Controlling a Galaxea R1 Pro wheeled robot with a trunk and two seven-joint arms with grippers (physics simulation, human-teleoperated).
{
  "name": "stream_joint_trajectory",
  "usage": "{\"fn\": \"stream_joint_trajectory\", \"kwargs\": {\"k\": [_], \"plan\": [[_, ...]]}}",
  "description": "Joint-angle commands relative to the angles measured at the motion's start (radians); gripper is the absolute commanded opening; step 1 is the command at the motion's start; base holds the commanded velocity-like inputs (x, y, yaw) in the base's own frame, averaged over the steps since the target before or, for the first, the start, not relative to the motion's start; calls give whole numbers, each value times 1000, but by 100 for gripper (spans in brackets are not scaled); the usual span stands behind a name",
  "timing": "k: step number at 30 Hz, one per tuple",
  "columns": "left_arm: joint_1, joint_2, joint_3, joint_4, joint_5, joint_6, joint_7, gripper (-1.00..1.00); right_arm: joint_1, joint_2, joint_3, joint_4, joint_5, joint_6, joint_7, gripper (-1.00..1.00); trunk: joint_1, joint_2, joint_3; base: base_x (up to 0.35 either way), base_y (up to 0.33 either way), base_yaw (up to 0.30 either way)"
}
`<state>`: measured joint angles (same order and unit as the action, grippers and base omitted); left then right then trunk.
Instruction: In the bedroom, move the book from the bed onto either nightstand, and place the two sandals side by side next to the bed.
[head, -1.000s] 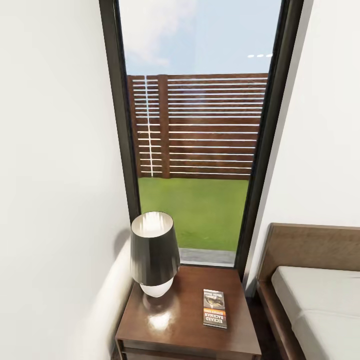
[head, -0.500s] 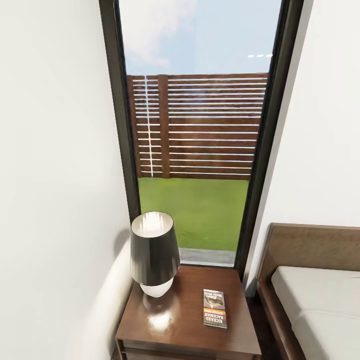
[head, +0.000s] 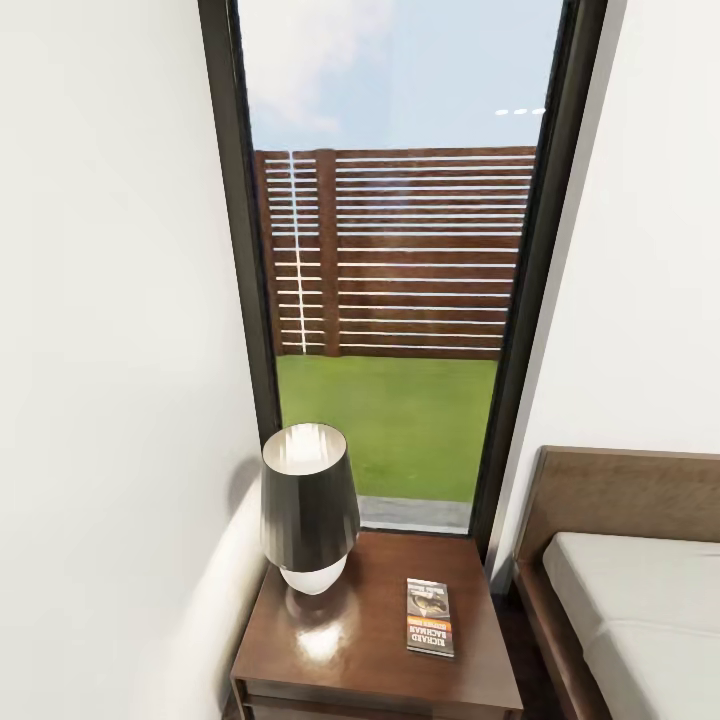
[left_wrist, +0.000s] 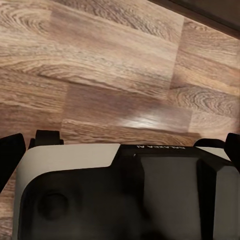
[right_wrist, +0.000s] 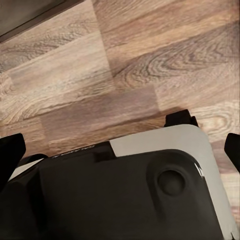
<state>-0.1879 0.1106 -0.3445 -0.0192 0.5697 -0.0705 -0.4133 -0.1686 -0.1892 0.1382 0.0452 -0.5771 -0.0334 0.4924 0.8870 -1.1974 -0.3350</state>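
**Book down on the nightstand, sandals next**

Nothing has shifted across the last second: head view is steady, same framing, book in the same spot. I read that as the book step being finished and the rig idle before the next leg.

Largest first. White walls either side of a tall black-framed window (head: 400, 260), fence and grass beyond. At right, the corner of the bed (head: 640, 590), its headboard against the wall and its mattress bare where I can see it. Between bed and left wall sits the nightstand (head: 340, 650), glossy top. A dark-shaded lamp (head: 308, 505) stands on its rear left part. The book (head: 430, 617) lies flat toward the right front, well apart from the lamp, inside the edges.

Both wrist cameras look down at the plank floor (left_wrist: 100, 75). Left hand (left_wrist: 120, 145) and right hand (right_wrist: 120, 142): fingertips spread wide at the frame edges, nothing held.

Room to move: narrow gap between nightstand and bed frame; I'd back out rather than turn here. Sandals still to find.
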Motion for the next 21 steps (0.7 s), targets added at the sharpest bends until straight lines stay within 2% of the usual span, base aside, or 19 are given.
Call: {"fn": "stream_joint_trajectory", "kwargs": {"k": [1, 8, 21], "plan": [[-1, 0, -8, 1, 6, -4, -3, 100, -2, 3, 8, 4, -8, -3, 6, 100, 0, -1, -1, 0, 0, 0], [-1, 1, -8, 1, 7, 0, -3, 100, -2, 26, 6, 5, -2, -2, 4, 100, 0, -1, -1, 0, 0, 0], [-1, 12, -10, 4, 10, 6, -2, 100, -2, 34, 6, 5, 1, 1, 3, 100, 0, -1, -1, 0, 0, 0]]}}
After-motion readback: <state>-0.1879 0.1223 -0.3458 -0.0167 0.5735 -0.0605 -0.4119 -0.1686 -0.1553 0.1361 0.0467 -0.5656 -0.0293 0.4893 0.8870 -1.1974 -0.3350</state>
